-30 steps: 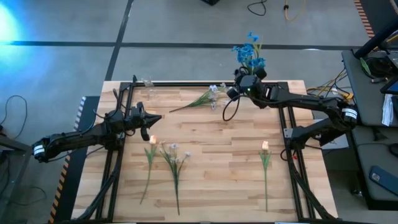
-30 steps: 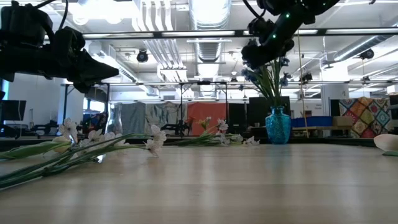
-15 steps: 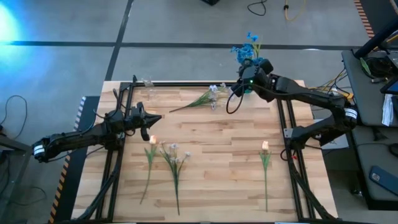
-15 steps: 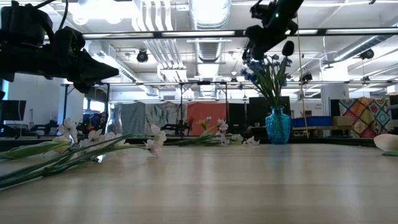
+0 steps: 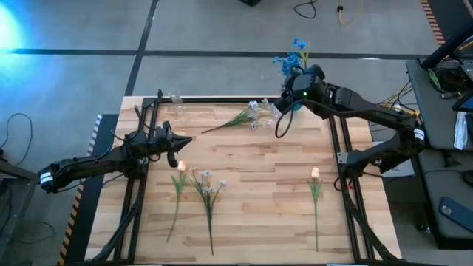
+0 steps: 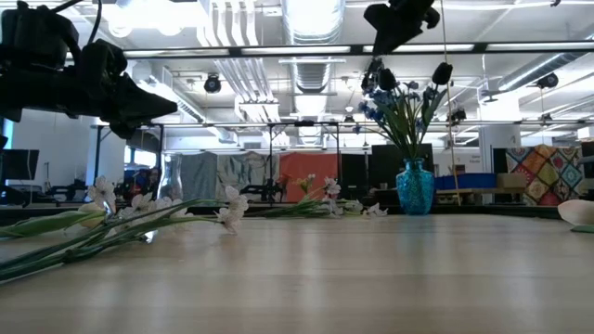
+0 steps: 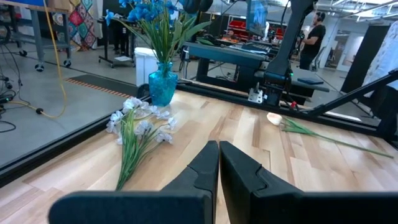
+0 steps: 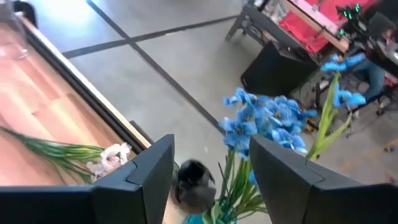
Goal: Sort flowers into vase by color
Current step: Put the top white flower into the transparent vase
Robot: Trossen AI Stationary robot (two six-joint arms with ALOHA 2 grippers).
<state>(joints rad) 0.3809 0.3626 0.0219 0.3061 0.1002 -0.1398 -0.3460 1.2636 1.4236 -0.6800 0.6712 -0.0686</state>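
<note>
A blue vase [image 6: 415, 186] stands at the table's far right edge, with blue blossoms [image 5: 290, 60] upright in it. My right gripper [image 8: 211, 180] hovers open above that bouquet [image 8: 264, 118], high in the low view [image 6: 399, 14], touching nothing. A white-lilac bunch [image 5: 247, 114] lies flat near the far edge. Near the front lie a peach tulip [image 5: 179, 177], a white-lilac stem [image 5: 208, 191] and another peach tulip [image 5: 315, 185]. My left gripper [image 7: 219, 158] waits shut above the table's left side [image 5: 183, 140].
A clear glass vase [image 6: 171, 190] stands near the far left corner. Black frame rails [image 5: 336, 140] run along the table's sides and far edge. The wooden top between the white-lilac bunch and the front stems is bare. A cable loop [image 5: 279, 125] hangs below my right arm.
My right gripper has risen from among the blue blossoms to above them and shifted slightly toward the far edge. The bouquet stays upright in the blue vase. The stems on the table have not moved.
</note>
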